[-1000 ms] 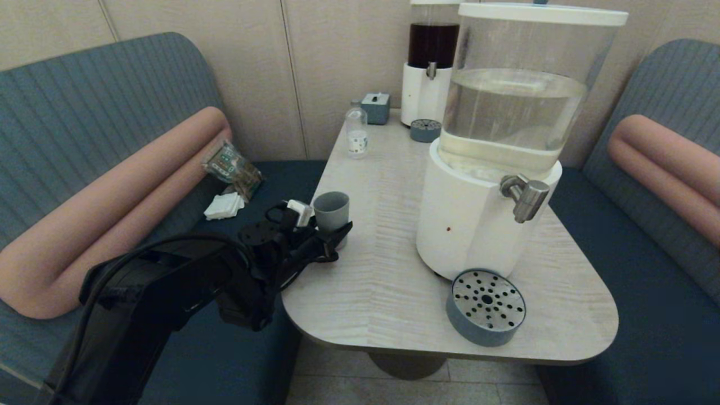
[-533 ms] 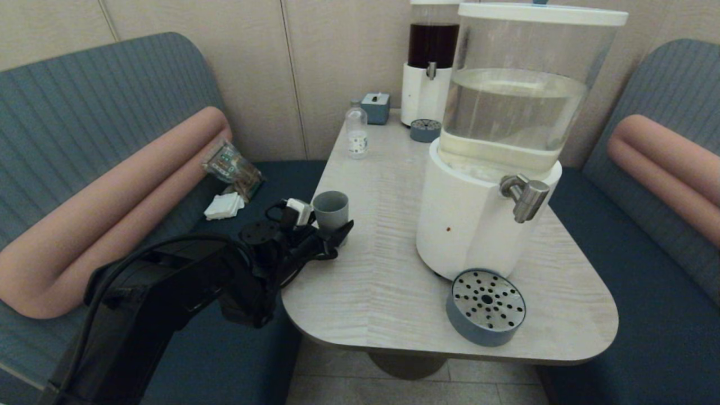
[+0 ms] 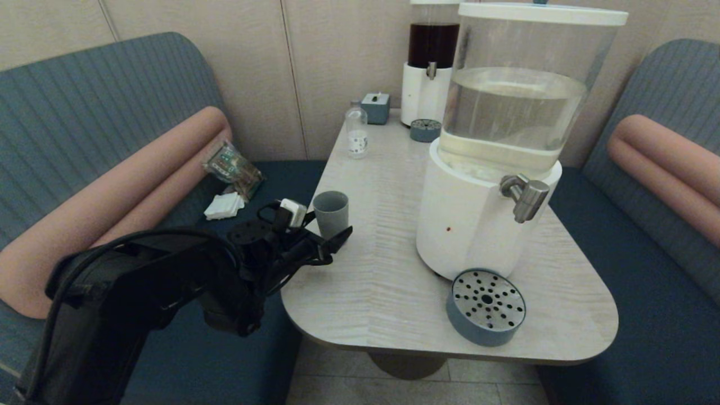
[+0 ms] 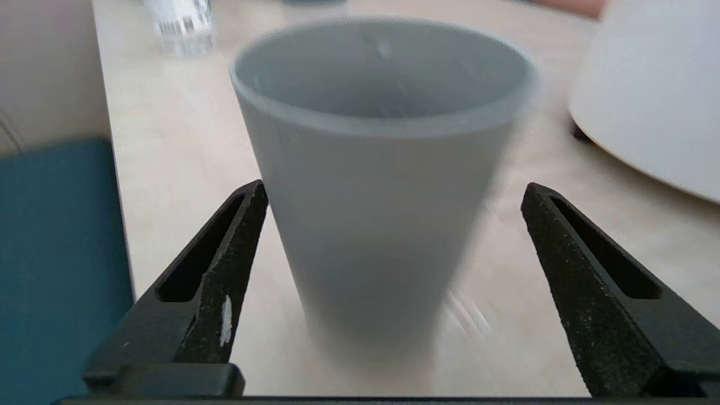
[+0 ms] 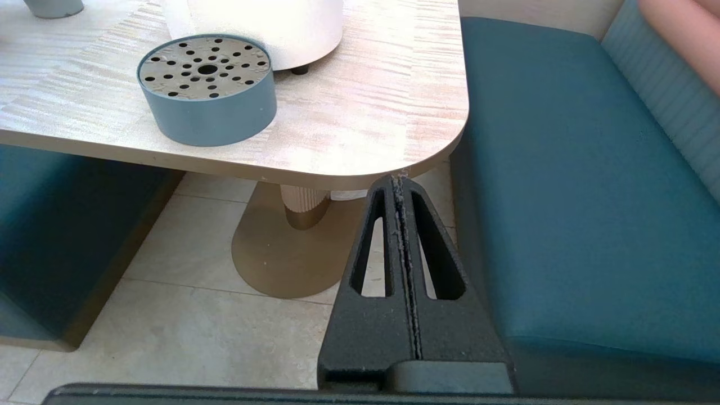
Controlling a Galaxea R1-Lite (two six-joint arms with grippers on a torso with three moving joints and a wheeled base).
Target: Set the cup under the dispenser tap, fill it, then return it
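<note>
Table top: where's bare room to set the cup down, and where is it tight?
Bare strip runs between the cup and the water dispenser, on to the near edge left of the drip tray. The far end is crowded: small bottle, blue box, dark-liquid dispenser. The open left gripper flanks the cup.

The pale wood surface [image 3: 382, 270] holds the cup [image 3: 331, 214] right by the left hand [image 3: 323, 236], two dispensers, drip trays and a little bottle farther off.
</note>
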